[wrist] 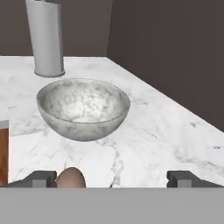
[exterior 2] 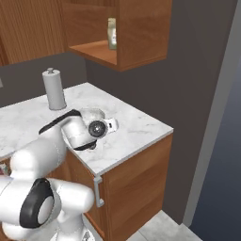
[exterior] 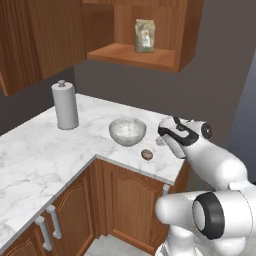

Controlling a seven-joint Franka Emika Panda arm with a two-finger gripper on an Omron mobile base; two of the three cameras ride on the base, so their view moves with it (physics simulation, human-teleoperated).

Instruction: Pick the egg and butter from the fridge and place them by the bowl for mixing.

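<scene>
The pale speckled bowl (exterior: 127, 131) (wrist: 83, 107) stands on the marble counter, near its front corner. The small brown egg (exterior: 147, 154) (wrist: 71, 177) lies on the counter just in front of the bowl. My gripper (exterior: 161, 140) (wrist: 113, 179) hovers low over the counter, pointing at the bowl. It is open wide, and the egg lies beyond the fingers, close to the left fingertip (wrist: 41, 178) and free of both. In the right base view my hand hides part of the bowl (exterior 2: 94, 113). The butter is out of view.
A tall grey-white paper roll (exterior: 65, 105) (exterior 2: 54, 89) (wrist: 45, 37) stands behind the bowl. An open wooden shelf with a bag (exterior: 144, 36) hangs overhead. The counter's edge (exterior: 165, 175) runs close by the egg. A tall grey slab (exterior 2: 221, 117) stands at the right; I cannot tell whether it is the fridge.
</scene>
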